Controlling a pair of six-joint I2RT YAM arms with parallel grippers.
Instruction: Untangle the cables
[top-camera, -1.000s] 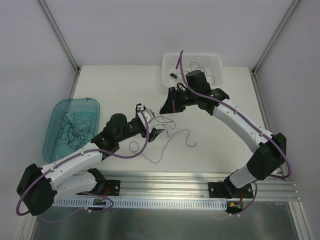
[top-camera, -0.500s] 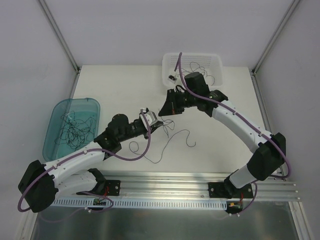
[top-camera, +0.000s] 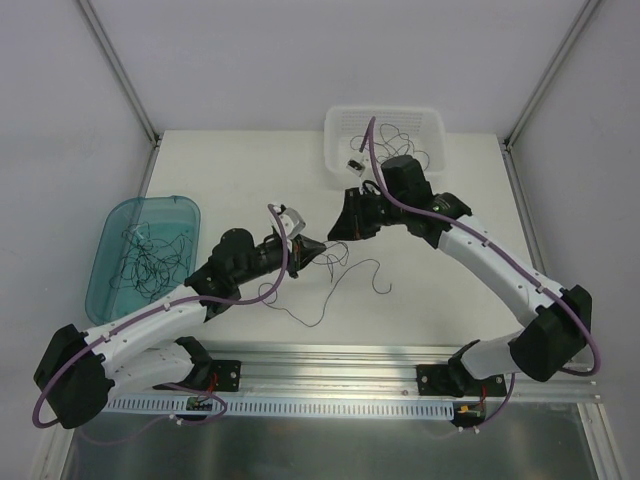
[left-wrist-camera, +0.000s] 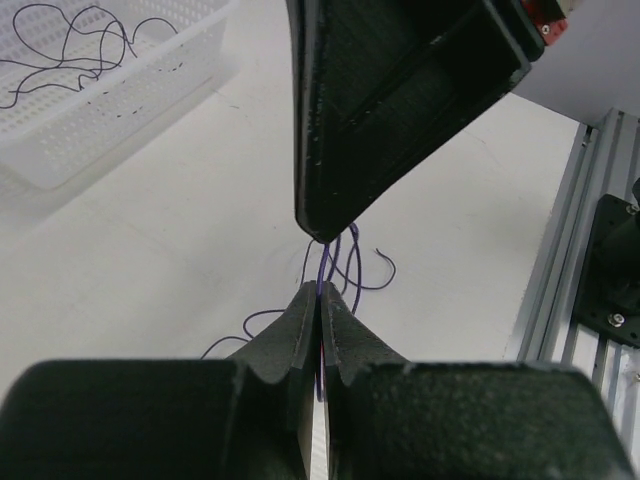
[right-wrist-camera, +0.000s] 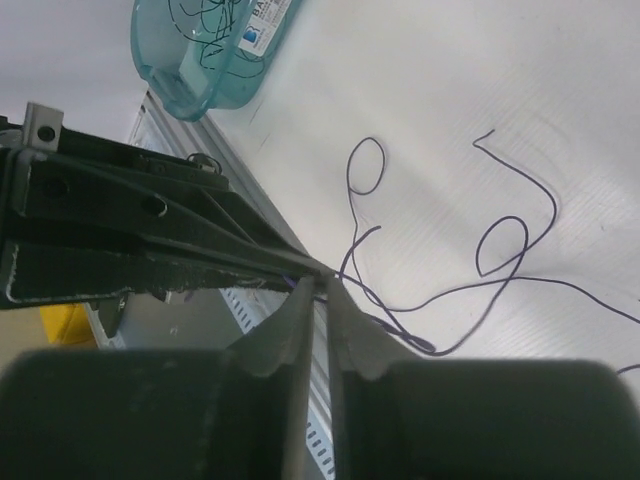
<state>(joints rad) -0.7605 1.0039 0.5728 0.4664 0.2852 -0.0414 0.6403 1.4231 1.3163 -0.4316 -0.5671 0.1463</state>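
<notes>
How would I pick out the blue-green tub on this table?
Start at the white table, then go to its left edge. The tub there holds thin dark wires; unlike the white perforated basket at the far edge, it is see-through teal and smooth-walled.

Figure: a white perforated basket (top-camera: 385, 108) at the far edge of the white table (top-camera: 240, 170). A translucent teal tub (top-camera: 97, 280) sits near the left edge. An aluminium rail (top-camera: 330, 360) runs along the near edge.

You're angling both arms inward, left arm (top-camera: 150, 325) stretched low, right arm (top-camera: 490, 262) bent at the elbow. Your left gripper (left-wrist-camera: 320, 295) is clamping fully closed. Your right gripper (right-wrist-camera: 315, 285) is pointing at it tip to tip, fingers (right-wrist-camera: 280, 335) a sliver apart.
</notes>
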